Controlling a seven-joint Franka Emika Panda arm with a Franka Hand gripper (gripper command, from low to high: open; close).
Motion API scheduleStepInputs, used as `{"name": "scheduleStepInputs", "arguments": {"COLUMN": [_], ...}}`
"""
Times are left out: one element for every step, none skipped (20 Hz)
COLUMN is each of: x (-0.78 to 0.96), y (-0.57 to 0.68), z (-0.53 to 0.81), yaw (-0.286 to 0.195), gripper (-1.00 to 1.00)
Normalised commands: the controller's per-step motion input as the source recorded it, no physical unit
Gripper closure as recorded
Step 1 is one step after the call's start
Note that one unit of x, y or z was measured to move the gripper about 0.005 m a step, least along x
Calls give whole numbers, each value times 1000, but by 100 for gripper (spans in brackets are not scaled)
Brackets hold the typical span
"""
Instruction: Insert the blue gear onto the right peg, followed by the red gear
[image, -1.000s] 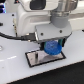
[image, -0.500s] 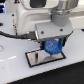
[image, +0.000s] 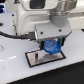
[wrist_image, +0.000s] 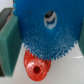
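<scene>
In the exterior view, the grey plate (image: 46, 59) lies on the white table (image: 15, 72), and the gripper (image: 51, 44) hangs above its right part with its fingers clamped on the blue gear (image: 52, 47). The wrist view shows that gear (wrist_image: 47, 30) between the pads, with the red gear (wrist_image: 37, 68) lying beneath its rim.

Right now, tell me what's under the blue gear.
In the wrist view the red gear pokes out beneath the blue gear. In the exterior view the grey plate lies below; the peg is visible there.
</scene>
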Motion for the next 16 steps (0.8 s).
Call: {"name": "scheduleStepInputs", "arguments": {"x": [196, -123, 0, 0, 0, 0, 0, 185, 187, 215, 266, 300, 368, 392, 384, 381], "y": [4, 46, 94, 126, 63, 0, 0, -56, -19, -14, -9, -1, -6, -4, -10, 2], "z": [385, 300, 411, 409, 246, 137, 31, 42, 120, 10, -3, -10, -11, -59, -111, -94], "yaw": [0, 0, 0, 0, 0, 0, 0, 0, 0, 0, 0, 0, 0, 0, 0, 0], "gripper": [100, 100, 100, 100, 100, 100, 100, 100, 100, 100, 100, 100, 100, 100, 100, 100]}}
